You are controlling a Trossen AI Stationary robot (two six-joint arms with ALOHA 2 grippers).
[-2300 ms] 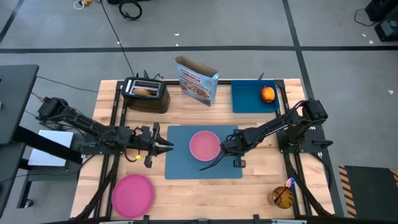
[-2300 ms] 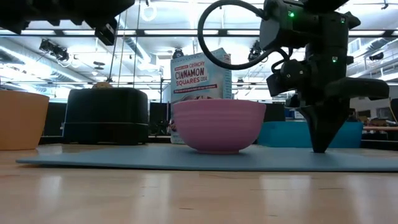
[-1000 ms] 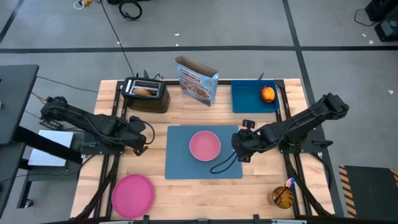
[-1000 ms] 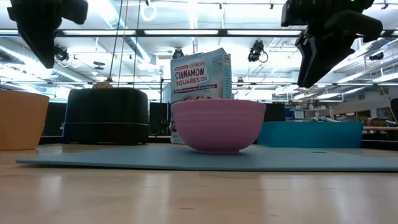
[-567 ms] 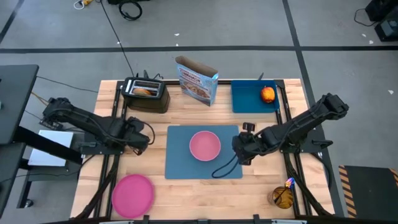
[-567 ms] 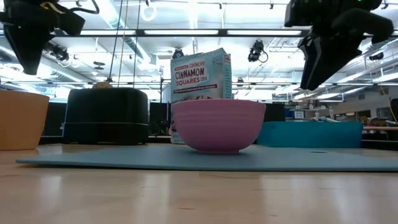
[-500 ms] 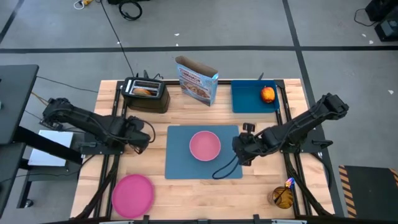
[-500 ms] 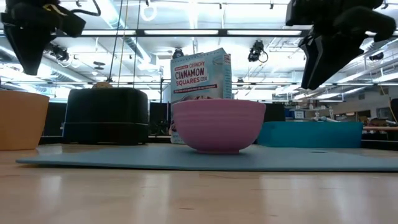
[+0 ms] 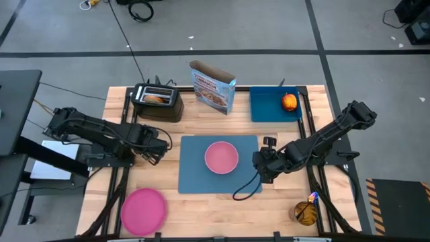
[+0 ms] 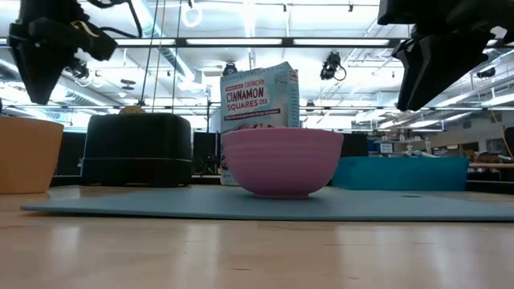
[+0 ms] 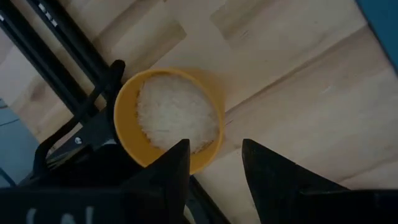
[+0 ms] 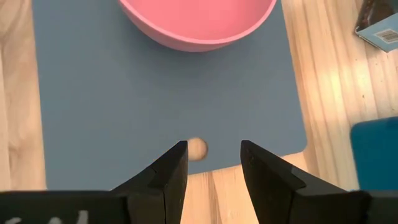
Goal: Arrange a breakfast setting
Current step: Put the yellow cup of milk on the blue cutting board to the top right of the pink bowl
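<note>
Placemat (image 9: 219, 165) lies long axis left-right (bowl (image 9: 221, 158) centred).

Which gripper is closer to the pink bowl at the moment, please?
The right. The right gripper hovers over the placemat's edge just beside the pink bowl; the left gripper is farther away, off the mat by the orange bowl.

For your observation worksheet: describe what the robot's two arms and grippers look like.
Both arms are dark, jointed and slender. The left gripper and right gripper each end in two dark, wedge-shaped fingers. A black cable loops beside the right arm. No markings are legible.
</note>
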